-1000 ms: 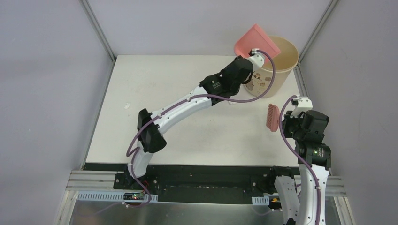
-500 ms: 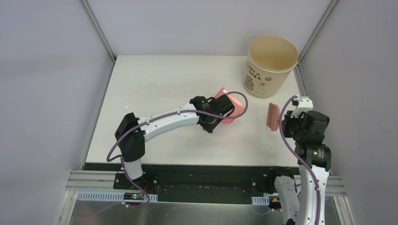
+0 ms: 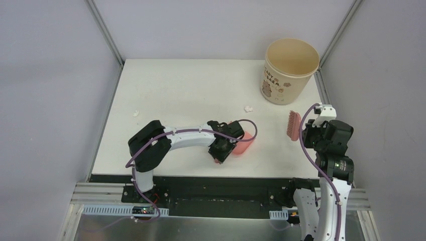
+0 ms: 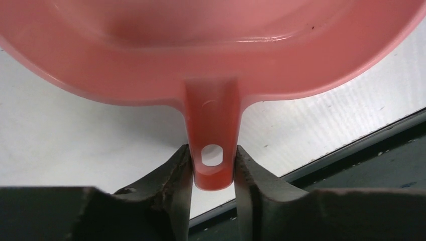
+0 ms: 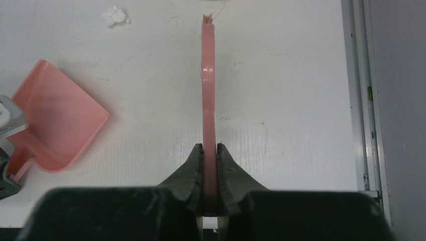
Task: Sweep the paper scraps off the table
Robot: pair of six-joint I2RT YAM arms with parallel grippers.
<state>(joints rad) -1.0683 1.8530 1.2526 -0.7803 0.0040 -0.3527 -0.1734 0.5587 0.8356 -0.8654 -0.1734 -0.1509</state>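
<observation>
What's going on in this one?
The left gripper is shut on the handle of the pink dustpan, low near the front edge of the table. The right gripper is shut on the pink brush at the right side. Two white paper scraps lie unswept, one near the beige bucket, one by the left edge.

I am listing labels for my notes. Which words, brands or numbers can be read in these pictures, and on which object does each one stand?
beige bucket: two lines of brown capital letters beside a small cartoon figure, the lower line partly readable as "BARA", the upper one not clear.
pink dustpan: no text seen.
pink brush: no text seen.
</observation>
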